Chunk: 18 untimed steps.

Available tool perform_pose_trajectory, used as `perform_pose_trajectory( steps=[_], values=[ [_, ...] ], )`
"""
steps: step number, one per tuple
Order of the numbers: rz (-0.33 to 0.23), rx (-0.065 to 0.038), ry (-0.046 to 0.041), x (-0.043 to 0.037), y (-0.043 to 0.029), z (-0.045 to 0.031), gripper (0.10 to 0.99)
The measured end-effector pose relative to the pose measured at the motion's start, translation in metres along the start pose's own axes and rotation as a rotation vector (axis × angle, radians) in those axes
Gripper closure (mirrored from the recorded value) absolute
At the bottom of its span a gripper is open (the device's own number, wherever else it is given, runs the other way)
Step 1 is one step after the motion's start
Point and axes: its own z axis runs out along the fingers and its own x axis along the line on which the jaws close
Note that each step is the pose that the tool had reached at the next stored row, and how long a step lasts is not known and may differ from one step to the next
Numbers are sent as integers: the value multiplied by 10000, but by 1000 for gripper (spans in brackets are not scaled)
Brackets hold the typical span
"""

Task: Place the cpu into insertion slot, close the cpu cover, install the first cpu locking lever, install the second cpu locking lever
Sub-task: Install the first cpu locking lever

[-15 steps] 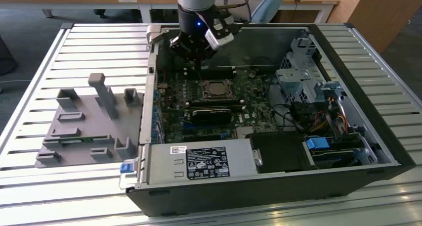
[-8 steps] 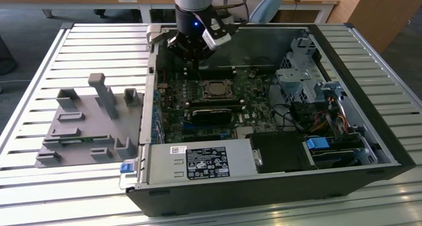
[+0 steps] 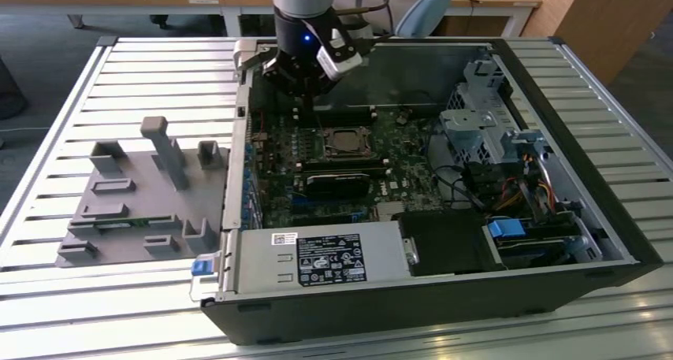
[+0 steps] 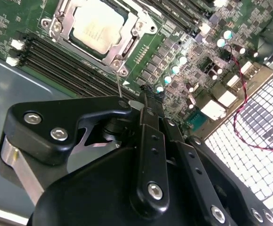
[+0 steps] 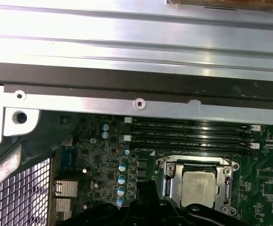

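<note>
Jaws stand closed together, low over the green circuit board (image 4: 174, 52). A thin metal lever rod (image 4: 120, 88) meets their tip; whether it is clamped cannot be told. The cpu (image 4: 97, 24) is seated in the insertion slot (image 5: 189, 168), just ahead of the jaws. The cpu cover (image 4: 63, 26) lies flat around it.

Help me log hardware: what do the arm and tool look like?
The arm is pale grey above a black wrist with a blue light and a white box. The tool is black linkage with silver screws.
</note>
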Motion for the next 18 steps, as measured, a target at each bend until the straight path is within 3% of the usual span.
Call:
perform_pose_trajectory(
  steps=[12,18],
  values=[
    [96,2,-1,16,114,40,980],
    [97,2,0,-10,138,54,980]
  ],
)
